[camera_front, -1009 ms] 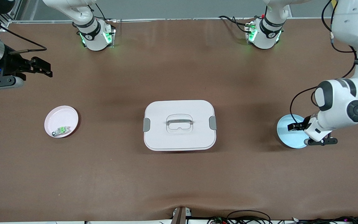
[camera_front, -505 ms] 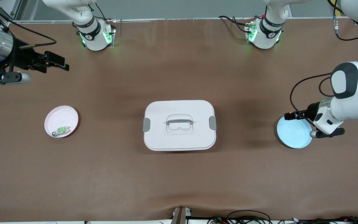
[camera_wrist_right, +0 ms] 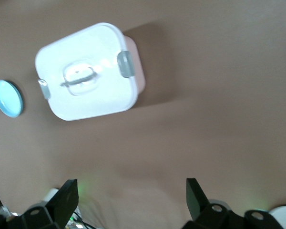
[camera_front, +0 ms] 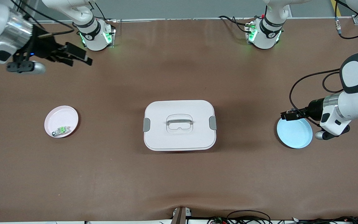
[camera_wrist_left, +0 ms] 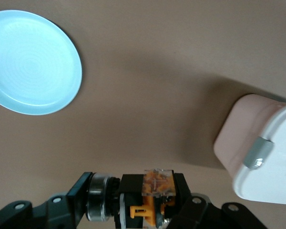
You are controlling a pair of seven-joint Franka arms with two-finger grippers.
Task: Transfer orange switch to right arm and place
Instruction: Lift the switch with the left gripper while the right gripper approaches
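Left tool [camera_front: 286, 115], over the blue plate's [camera_front: 297, 137] rim, grips the orange switch [camera_wrist_left: 157, 183]; right tool [camera_wrist_right: 131, 198] hangs open near its base. Handover wants both level, meeting above the white box [camera_front: 179, 137].

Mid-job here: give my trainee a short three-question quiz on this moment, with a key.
1. True or false: the left gripper holds the orange switch.
2. What lies in the pink plate? A) green-and-silver part B) orange switch C) nothing
3. Fill in: the right gripper is ____.

Key:
1. True; the blue plate is bare.
2. A, the green-and-silver part.
3. Open, up over the table at the right arm's end.
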